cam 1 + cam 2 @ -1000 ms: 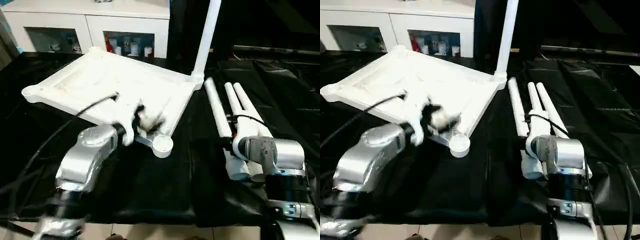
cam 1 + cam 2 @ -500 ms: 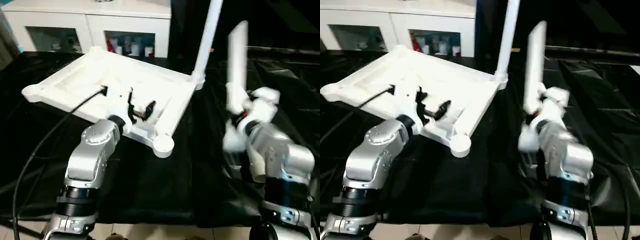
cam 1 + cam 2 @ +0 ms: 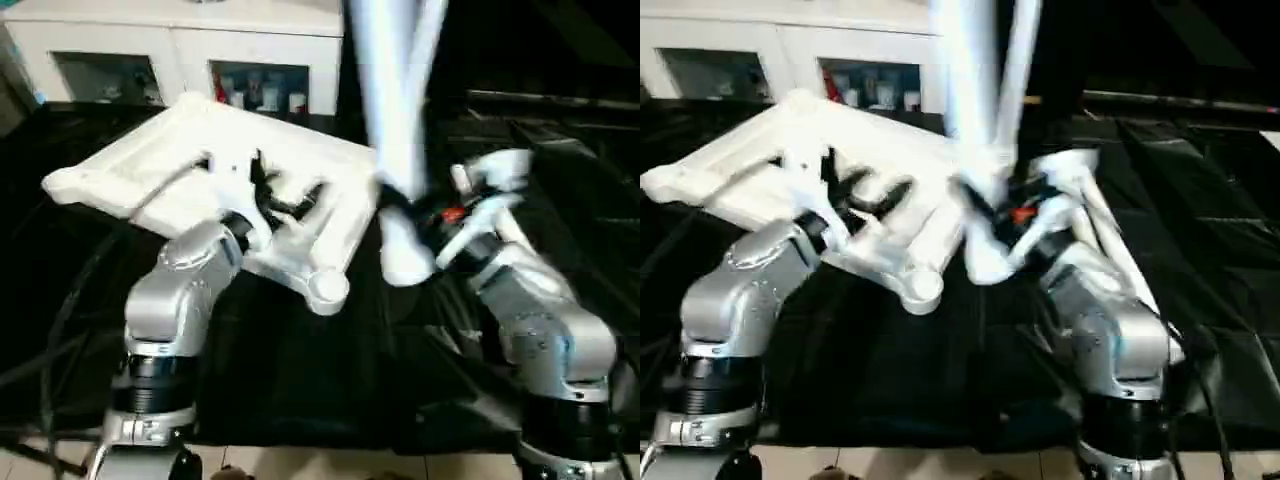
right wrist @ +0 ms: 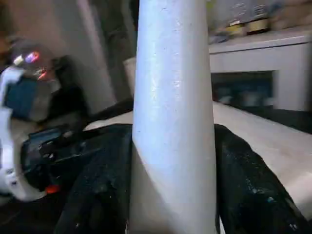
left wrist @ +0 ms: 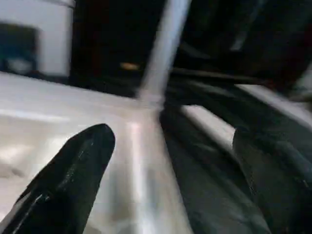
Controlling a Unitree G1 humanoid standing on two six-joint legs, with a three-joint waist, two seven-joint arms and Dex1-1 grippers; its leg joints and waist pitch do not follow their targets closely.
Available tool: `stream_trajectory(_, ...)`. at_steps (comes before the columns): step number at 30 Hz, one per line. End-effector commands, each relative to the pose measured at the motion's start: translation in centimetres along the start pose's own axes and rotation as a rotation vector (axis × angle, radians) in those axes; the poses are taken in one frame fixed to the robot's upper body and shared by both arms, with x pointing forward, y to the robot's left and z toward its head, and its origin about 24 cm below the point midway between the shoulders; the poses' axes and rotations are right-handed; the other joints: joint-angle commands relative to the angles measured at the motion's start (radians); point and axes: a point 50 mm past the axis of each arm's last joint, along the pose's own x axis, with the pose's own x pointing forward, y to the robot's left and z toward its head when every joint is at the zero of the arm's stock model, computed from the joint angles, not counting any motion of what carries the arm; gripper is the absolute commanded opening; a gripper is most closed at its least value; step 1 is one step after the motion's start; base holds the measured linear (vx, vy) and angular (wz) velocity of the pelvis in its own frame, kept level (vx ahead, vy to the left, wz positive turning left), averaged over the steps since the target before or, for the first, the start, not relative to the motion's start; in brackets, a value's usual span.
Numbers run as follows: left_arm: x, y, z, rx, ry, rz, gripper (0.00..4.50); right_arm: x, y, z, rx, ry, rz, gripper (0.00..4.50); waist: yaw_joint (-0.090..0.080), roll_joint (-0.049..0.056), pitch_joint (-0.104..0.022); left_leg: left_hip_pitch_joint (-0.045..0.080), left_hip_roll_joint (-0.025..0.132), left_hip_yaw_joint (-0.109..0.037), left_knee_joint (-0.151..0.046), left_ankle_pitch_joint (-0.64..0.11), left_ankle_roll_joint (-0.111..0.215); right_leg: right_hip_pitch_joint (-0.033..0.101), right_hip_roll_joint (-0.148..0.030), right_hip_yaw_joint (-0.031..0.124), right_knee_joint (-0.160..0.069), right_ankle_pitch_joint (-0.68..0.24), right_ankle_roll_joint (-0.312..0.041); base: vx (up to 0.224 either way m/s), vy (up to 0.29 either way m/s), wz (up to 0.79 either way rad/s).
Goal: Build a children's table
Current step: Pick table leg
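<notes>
Lying upturned on the black work table [image 3: 300, 380] at 10 o'clock, the children's table top [image 3: 170, 160], one leg fitted, under the spread left gripper [image 3: 285, 205]; right gripper [image 4: 170, 170] at 3 o'clock clamps an upright loose leg [image 4: 173, 97].

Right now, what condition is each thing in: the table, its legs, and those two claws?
Tabletop: upside down, flat on the black cover.
Fitted leg: upright in the far right corner socket.
Held leg: lifted, near upright, gripped.
Spare legs: lying on the black cover.
Near socket: empty.
Left claw: open, at the tabletop.
Right claw: shut on the held leg.
</notes>
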Motion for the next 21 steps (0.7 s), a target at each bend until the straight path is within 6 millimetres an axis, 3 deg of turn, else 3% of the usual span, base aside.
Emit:
stream_trajectory(1, 0.2, -1.1, 1.5, -0.081, -0.052, -0.096, 4.5, 0.0, 0.0, -0.4, -0.006, 0.001, 0.03, 1.85, 0.003, -0.014, -0.071, 0.006, -0.028, 0.025, -0.056, -0.137, 0.014, 0.053, -0.016, 0.013, -0.071, -0.108, -0.189, 0.0, 0.0, 0.0)
stream_trajectory(3, 0.4, -1.4, 2.0, -0.149, -0.062, -0.137, 4.5, 0.0, 0.0, -0.5, 0.008, 0.013, 0.053, 1.85, 0.009, -0.011, -0.072, 0.009, -0.028, 0.024, -0.056, -0.138, 0.008, 0.052, -0.015, 0.012, -0.068, -0.099, -0.189, 0.0, 0.0, 0.0)
stream_trajectory(5, 0.4, -1.8, 2.3, -0.18, -0.062, -0.187, 4.5, 0.0, 0.1, -0.6, 0.016, 0.029, 0.085, 1.85, 0.013, -0.02, -0.071, 0.008, -0.029, 0.022, -0.058, -0.134, 0.006, 0.057, -0.013, 0.011, -0.067, -0.088, -0.176, 0.0, 0.0, 0.0)
stream_trajectory(8, 0.4, -2.4, 2.8, -0.225, -0.074, -0.251, 4.5, 0.0, 0.1, -0.9, 0.021, 0.052, 0.116, 1.85, 0.014, -0.019, -0.074, 0.009, -0.029, 0.022, -0.056, -0.121, 0.005, 0.059, -0.014, 0.011, -0.064, -0.059, -0.176, 0.0, 0.0, 0.0)
stream_trajectory(11, 0.6, -2.7, 2.6, -0.231, -0.049, -0.264, 4.5, 0.0, 0.1, -1.1, 0.019, 0.066, 0.13, 1.85, 0.015, -0.031, -0.074, 0.006, -0.029, 0.023, -0.056, -0.116, 0.012, 0.061, -0.015, 0.011, -0.065, -0.065, -0.175, 0.0, 0.0, 0.0)
stream_trajectory(14, 0.8, -2.6, 1.8, -0.215, -0.001, -0.235, 4.5, 0.1, 0.5, -1.2, 0.024, 0.069, 0.153, 1.85, 0.015, -0.023, -0.073, 0.006, -0.028, 0.022, -0.057, -0.115, 0.012, 0.06, -0.015, 0.011, -0.067, -0.07, -0.169, 0.0, 0.0, 0.0)
stream_trajectory(21, 1.4, -1.7, 1.7, -0.244, 0.005, -0.145, 4.5, 0.3, 0.9, -1.3, 0.02, 0.068, 0.166, 1.85, 0.016, -0.021, -0.075, 0.007, -0.029, 0.02, -0.057, -0.114, 0.002, 0.063, -0.015, 0.011, -0.066, -0.058, -0.168, 0.0, 0.0, 0.0)
